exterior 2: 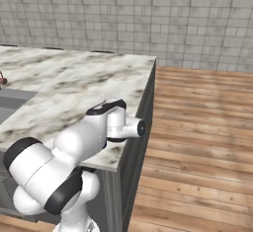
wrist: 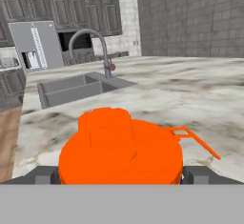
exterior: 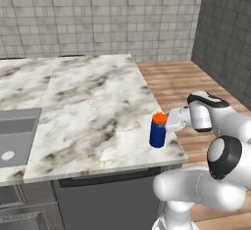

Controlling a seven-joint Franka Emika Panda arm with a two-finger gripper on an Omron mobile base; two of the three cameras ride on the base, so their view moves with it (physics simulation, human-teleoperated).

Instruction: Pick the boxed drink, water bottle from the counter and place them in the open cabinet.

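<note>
**Gripper closed on the water bottle at its cap near the counter's edge**

In the left base view the water bottle (exterior: 158,132) is standing upright on the counter (exterior: 93,106), close to the slab's front right corner, at about 4 o'clock from the middle of the marble. Its dark-blue body is showing in full, with the orange-red cap on top. The white arm is reaching in from 3 o'clock, and the gripper (exterior: 171,121) is sitting level with the cap, its pale end right against the bottle's upper part; from here I cannot tell whether it is actually touching.

In the hand view the cap of the water bottle (wrist: 120,147) is looming large at 6 o'clock, with a thin orange strap sticking out toward 3 o'clock. The two dark finger tips (wrist: 44,174) are standing one on each side of the cap, at 8 o'clock and 4 o'clock, closed in against the bottle's sides. The jaws are gripping the water bottle, so it is being held.

Beyond the cap the marble is stretching away toward 12 o'clock. A grey sink (wrist: 78,88) is lying sunk into the counter at 10 o'clock, with a curved faucet (wrist: 93,46) rising behind it. Dark cabinets (wrist: 62,11) are lining the far wall at 11 o'clock.

In the right base view the arm is covering the counter's near corner (exterior 2: 118,162), and wooden floor (exterior 2: 197,142) is running off toward 3 o'clock.
</note>
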